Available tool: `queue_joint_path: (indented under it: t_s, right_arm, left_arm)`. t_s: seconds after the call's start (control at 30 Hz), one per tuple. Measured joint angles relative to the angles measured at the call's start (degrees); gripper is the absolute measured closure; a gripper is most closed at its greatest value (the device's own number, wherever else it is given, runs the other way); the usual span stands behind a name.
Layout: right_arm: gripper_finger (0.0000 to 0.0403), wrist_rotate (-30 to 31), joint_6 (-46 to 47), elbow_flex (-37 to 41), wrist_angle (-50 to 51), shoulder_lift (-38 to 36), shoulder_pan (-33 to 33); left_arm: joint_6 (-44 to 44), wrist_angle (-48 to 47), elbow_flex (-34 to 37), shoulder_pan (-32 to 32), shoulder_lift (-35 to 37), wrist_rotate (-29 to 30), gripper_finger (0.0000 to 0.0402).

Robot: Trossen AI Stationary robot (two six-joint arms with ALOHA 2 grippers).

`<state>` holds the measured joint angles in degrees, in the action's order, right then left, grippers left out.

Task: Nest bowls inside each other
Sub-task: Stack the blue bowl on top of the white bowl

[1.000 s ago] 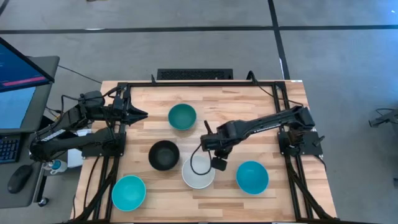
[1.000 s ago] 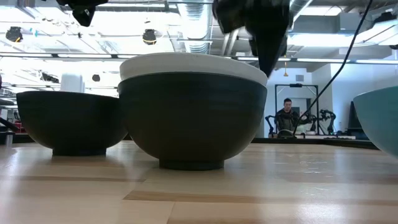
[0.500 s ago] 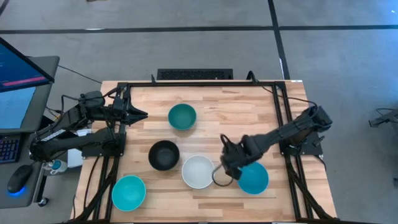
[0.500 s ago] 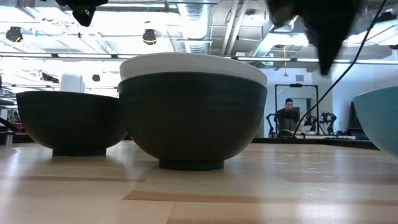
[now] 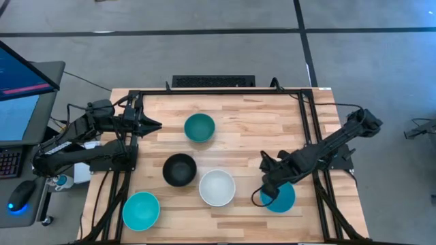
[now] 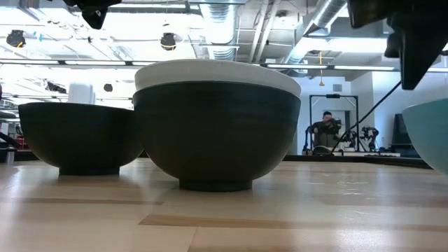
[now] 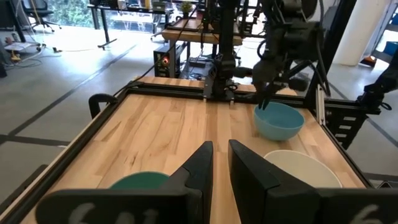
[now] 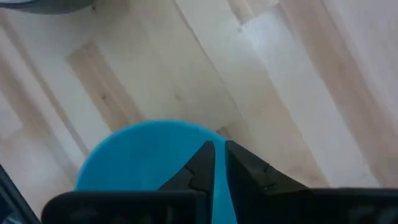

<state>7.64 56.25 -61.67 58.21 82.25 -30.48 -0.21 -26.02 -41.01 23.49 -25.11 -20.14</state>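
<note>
Cyan bowl (image 5: pixel 281 197) sits lower right of your high view; right gripper (image 5: pixel 268 195) hovers at its rim, fingers nearly together, grasping nothing. White bowl (image 5: pixel 217 187) sits lower centre. Left gripper (image 5: pixel 155 124), upper left, narrowly parted, empty.

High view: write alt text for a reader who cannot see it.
The right claw hovers at the far-left rim of a cyan bowl on a wooden table. To its left sit a white bowl, a black bowl, another cyan bowl and, farther back, a teal bowl. The left claw waits at the left edge.
</note>
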Motion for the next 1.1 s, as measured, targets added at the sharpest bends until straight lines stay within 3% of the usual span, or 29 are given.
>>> queue_joint_path:
  t_s: [0.23, 0.57, 0.87, 1.1]
  right_arm:
    - [0.0344, -0.1, -8.1, 1.2, 1.9, -4.6, -1.6]
    - [0.0344, -1.2, -17.1, 1.2, 2.7, -4.2, -1.7]
    - [0.0344, -3.3, -21.2, 1.2, 2.6, -4.2, -1.6]
    - [0.0344, -6.2, -21.8, 6.4, -2.3, -4.2, 0.3]
  left_arm:
    - [-0.9, 0.0, 0.0, 0.0, 0.0, 0.6, 0.0361]
    - [-1.8, 0.0, 0.0, 0.0, 0.0, 0.5, 0.0361]
    - [-1.7, 0.0, 0.0, 0.0, 0.0, 0.5, 0.0361]
    - [-1.8, 0.0, 0.0, 0.0, 0.0, -0.8, 0.0361]
